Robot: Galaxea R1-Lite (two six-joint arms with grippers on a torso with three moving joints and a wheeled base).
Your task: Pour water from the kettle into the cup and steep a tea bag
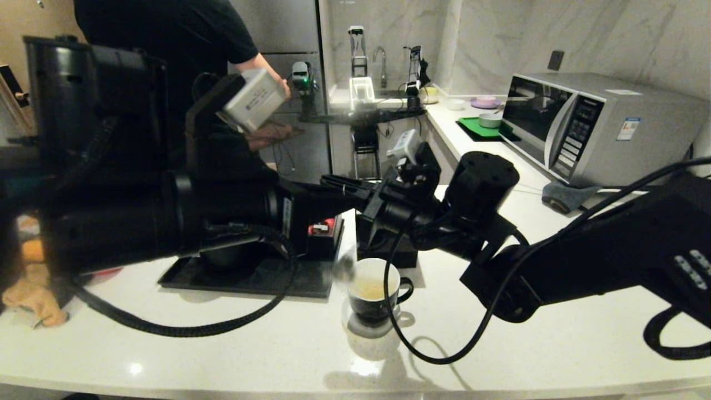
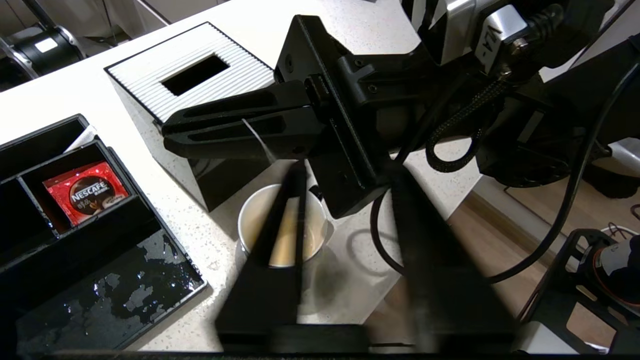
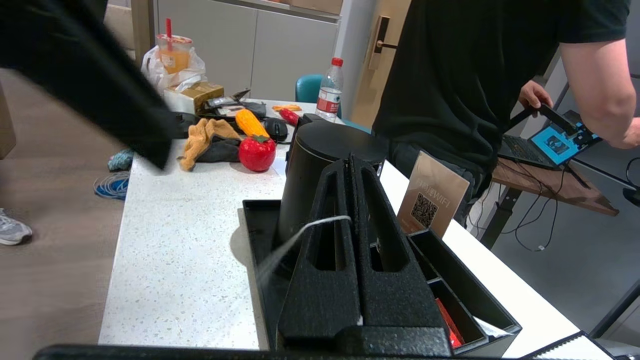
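White speckled counter (image 1: 233, 344) in a kitchen; a microwave (image 1: 600, 125) stands at its far right and a person in a black shirt (image 3: 450, 75) works at a laptop beyond the far edge.

Cup (image 1: 373, 291) sits near the front edge, about midway along, handle to the right. Black outside, white inside, holding pale yellowish-brown liquid (image 2: 287, 245).

Black tray (image 1: 250, 278) lies to the left of the cup; its floor is wet in the left wrist view. Kettle (image 3: 320, 170) stands on that tray, mostly hidden behind the left arm in the head view. A compartment at the tray's far side holds a red packet (image 2: 85, 192). Tissue box (image 2: 200, 75), black with a white ribbed top, stands just behind the cup.

Right gripper (image 2: 167, 132) hangs level above the cup, fingers pressed together on a thin white string (image 3: 310, 227). The string runs down toward the cup; the tea bag itself is a greyish blur at the cup's left rim.

Left gripper (image 2: 345, 240) is over the cup as well, fingers apart and blurred, holding nothing that can be seen.
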